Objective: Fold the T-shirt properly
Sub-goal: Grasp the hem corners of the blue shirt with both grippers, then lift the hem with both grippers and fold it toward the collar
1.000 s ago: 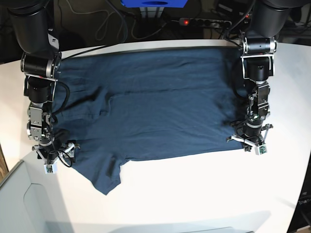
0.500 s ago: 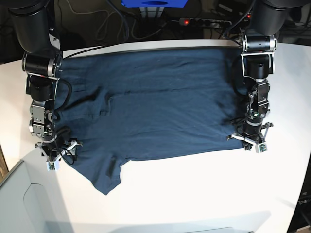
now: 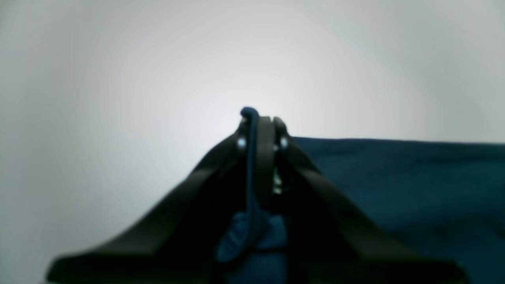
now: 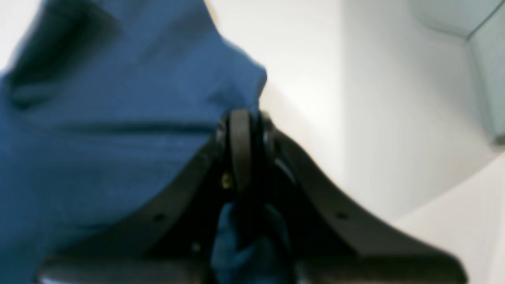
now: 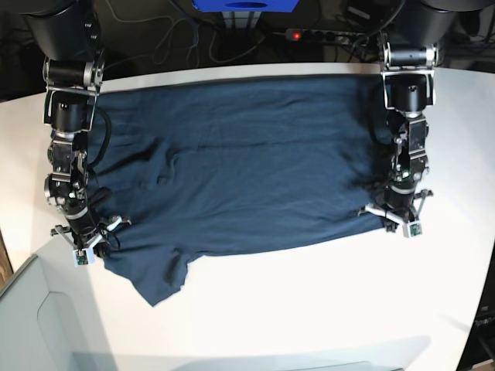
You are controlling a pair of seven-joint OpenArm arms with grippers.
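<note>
Both claws now grip the T-shirt (image 5: 240,166), spread flat on the white bench (image 5: 309,309): the right claw (image 5: 87,241) has just snapped shut on the sleeve-side edge, while the left claw (image 5: 393,216) stays clamped on the opposite hem. A fold-over lift looks ready.

T-shirt (image 5: 247,166) flat on worktop (image 5: 325,309) | left gripper (image 5: 394,219) on its near hem corner | right gripper (image 5: 87,239) on opposite near edge

Soft matt cotton cloth of the T-shirt (image 5: 247,162) is lying creased on the smooth, faintly glossy white table (image 5: 309,309).
</note>
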